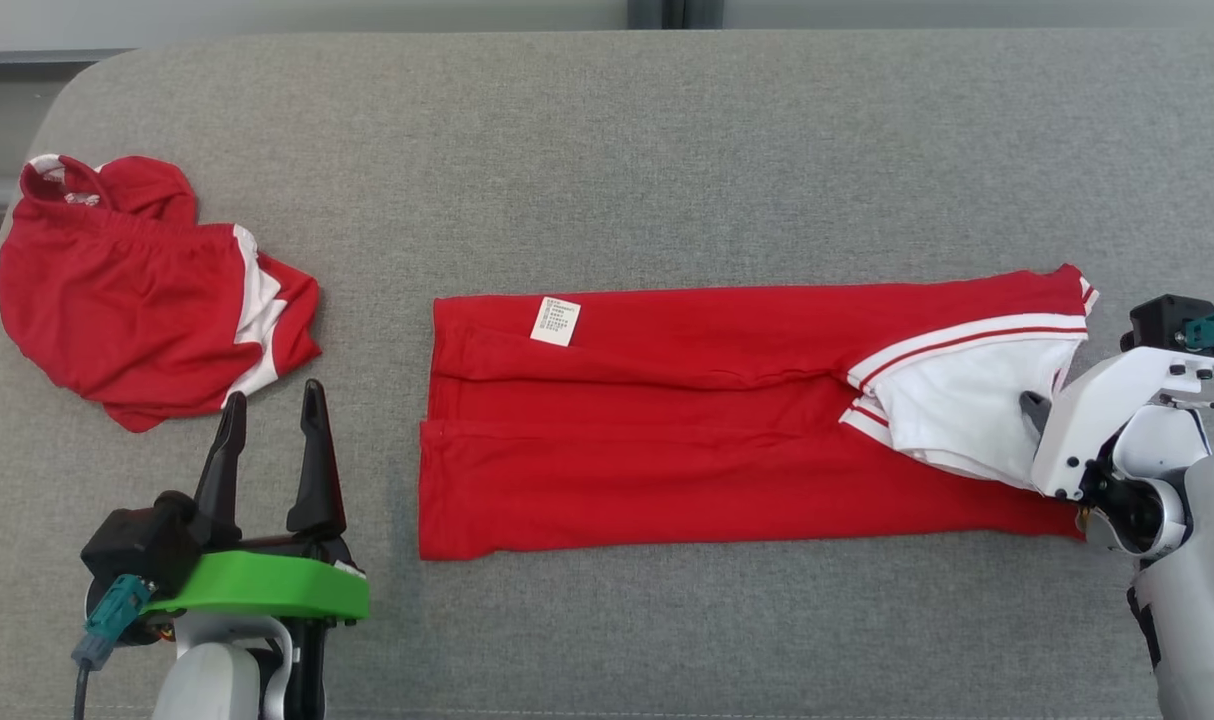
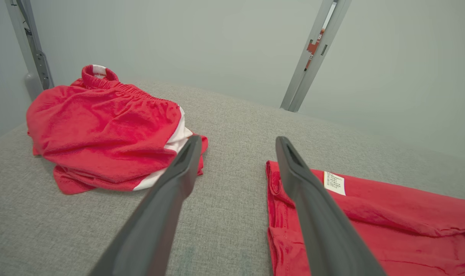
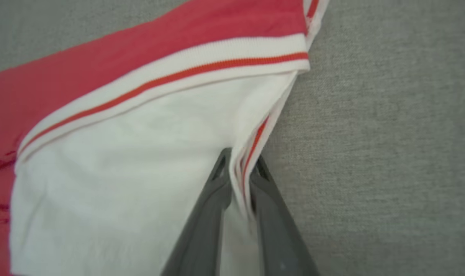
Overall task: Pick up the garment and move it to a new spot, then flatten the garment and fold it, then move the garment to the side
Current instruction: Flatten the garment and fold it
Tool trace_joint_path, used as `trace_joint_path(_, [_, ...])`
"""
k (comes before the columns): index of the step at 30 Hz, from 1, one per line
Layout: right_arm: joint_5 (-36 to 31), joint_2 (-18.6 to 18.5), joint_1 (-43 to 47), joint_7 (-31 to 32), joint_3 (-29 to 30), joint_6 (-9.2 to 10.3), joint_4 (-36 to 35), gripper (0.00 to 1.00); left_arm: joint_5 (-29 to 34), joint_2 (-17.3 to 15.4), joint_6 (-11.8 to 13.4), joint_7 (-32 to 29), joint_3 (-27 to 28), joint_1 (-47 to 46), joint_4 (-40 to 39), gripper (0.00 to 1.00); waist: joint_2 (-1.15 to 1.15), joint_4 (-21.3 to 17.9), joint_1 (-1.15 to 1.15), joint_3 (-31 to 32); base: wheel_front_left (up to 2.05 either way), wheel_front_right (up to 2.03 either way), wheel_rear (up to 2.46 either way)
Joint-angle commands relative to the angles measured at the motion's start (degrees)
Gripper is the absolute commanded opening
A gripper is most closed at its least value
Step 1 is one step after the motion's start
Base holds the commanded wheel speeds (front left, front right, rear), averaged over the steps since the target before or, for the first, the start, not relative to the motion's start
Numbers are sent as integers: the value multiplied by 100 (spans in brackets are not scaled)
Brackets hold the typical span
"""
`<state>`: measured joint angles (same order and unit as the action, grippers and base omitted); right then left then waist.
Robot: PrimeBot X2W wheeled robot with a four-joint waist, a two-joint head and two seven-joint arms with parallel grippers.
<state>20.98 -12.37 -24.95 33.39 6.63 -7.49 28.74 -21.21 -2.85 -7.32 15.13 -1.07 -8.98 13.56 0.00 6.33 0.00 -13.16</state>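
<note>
The garment [image 1: 667, 430] is red with white, red-striped trim and lies flat in a long folded strip across the middle of the grey surface, a white label [image 1: 555, 321] near its left end. My right gripper [image 3: 241, 163] is shut on the white striped edge [image 3: 255, 134] at the garment's right end [image 1: 977, 400]. My left gripper [image 1: 272, 405] stands open above the bare surface, left of the garment's left edge [image 2: 272, 199], with nothing between its fingers [image 2: 182, 168].
A second red and white garment [image 1: 137, 290] lies crumpled at the far left, just beyond my left fingertips. The grey padded surface [image 1: 607, 150] runs on behind. Metal frame posts [image 2: 313, 53] stand behind the surface.
</note>
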Motion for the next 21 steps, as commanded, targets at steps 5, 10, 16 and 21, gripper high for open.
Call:
trace_joint_path(5, [-271,-217,16,-165,254,5,-42,0,39,-11,-26,1,24,27,22,100,0,-139,0,106,0,0,0])
trace_joint_path(10, [-613,-445,61,-214,724,4,-280,0,65,-11,-22,1,-1,57,21,100,0,-277,0,164,0,0,0])
trace_joint_path(16, [-1218,-725,248,-23,1311,3,-690,0,62,-14,-22,1,-82,97,53,100,0,-364,0,257,0,0,0])
trace_joint_path(21, [-1402,-602,519,210,1221,3,-1275,0,25,-13,-22,1,-122,185,83,100,0,-407,0,385,0,0,0])
